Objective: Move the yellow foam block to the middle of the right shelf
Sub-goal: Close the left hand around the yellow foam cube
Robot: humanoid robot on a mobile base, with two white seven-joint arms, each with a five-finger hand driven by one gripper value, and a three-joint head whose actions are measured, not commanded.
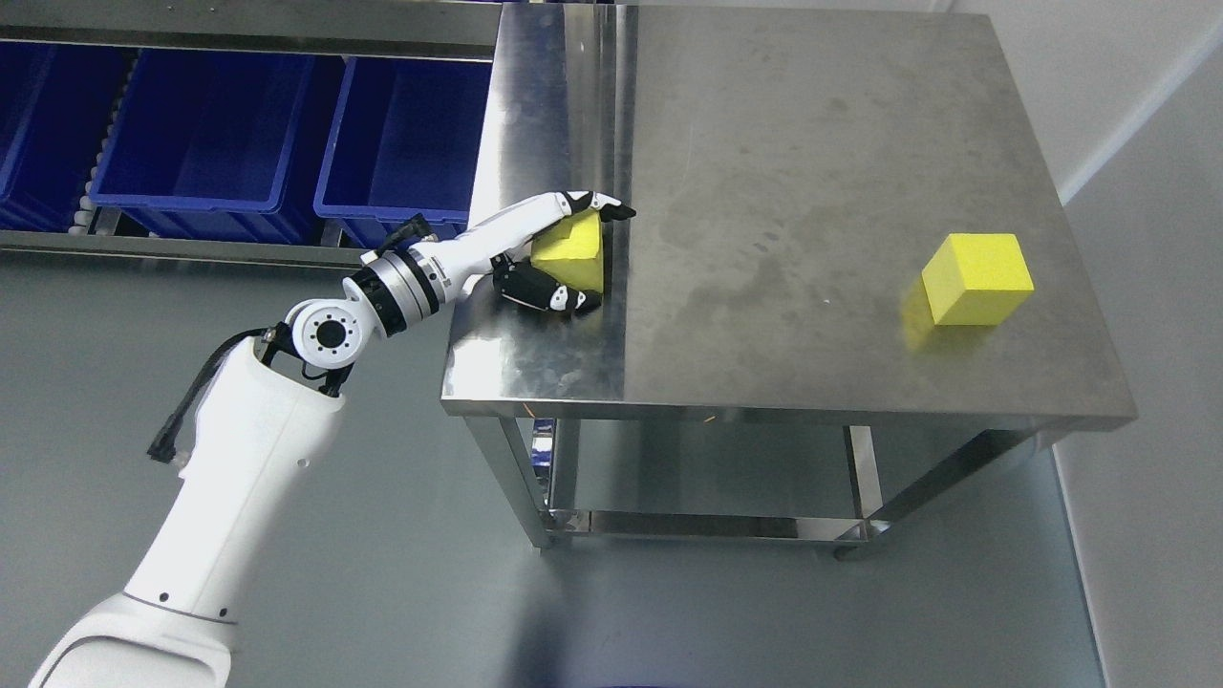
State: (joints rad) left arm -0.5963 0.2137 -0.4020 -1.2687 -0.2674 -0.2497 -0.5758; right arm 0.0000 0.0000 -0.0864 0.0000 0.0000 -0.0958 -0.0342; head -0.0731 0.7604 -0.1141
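Head view. Left arm (pixel 239 449) enters from the lower left and reaches up and right to the steel surface (pixel 803 191). Left hand (pixel 554 253) sits at the surface's left part, near the seam where two panels meet. Fingers (pixel 597 204) clamped on a yellow block (pixel 573 256): the upper fingers lie stretched along the block's top edge, black tips pointing right; the lower ones curl under its front face, dark knuckles showing. Block is tilted, one corner up; whether it touches the surface or is just off it, cannot tell.

Second block (pixel 976 279), same yellow, stands flat on the right part of the surface, well apart from the hand, near the right edge. Faint reflection of it on the metal to its left.

Surface is worn and smudged in the middle. Below it, lower crossbars (pixel 717 478) of the same frame are in view, steel too.

Upper left: rack with blue bins (pixel 201 143) in a row, beside the surface's left edge, behind the arm. Grey floor (pixel 382 573) underneath. White wall (pixel 1147 76) at the right.

Right arm does not show.
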